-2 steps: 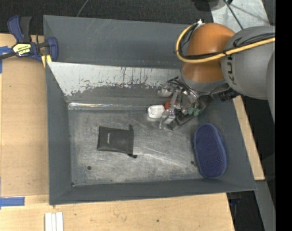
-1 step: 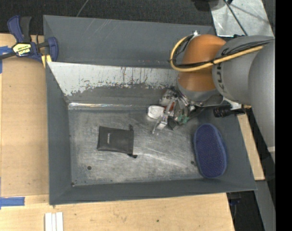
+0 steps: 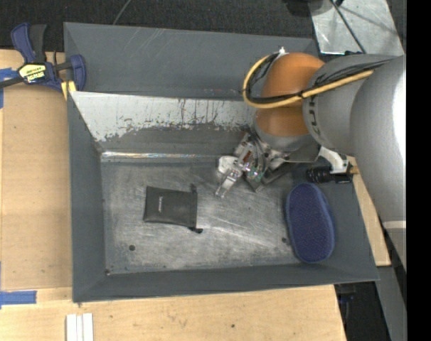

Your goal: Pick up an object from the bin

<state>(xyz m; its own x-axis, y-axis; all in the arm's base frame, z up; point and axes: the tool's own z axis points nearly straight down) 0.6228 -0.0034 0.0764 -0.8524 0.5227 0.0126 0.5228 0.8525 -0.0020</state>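
My gripper (image 3: pixel 228 181) hangs over the bin floor near its back right, its metal fingers pointing down and to the left with nothing visible between them. A flat black pouch (image 3: pixel 171 207) lies on the floor to its left, a short gap away. A dark blue oval brush-like pad (image 3: pixel 310 222) rests against the bin's right wall, below and to the right of the gripper.
The arm with its orange cover and cables comes in from the right over the bin's back right corner. Bare scratched floor stretches between the black pouch and the blue pad.
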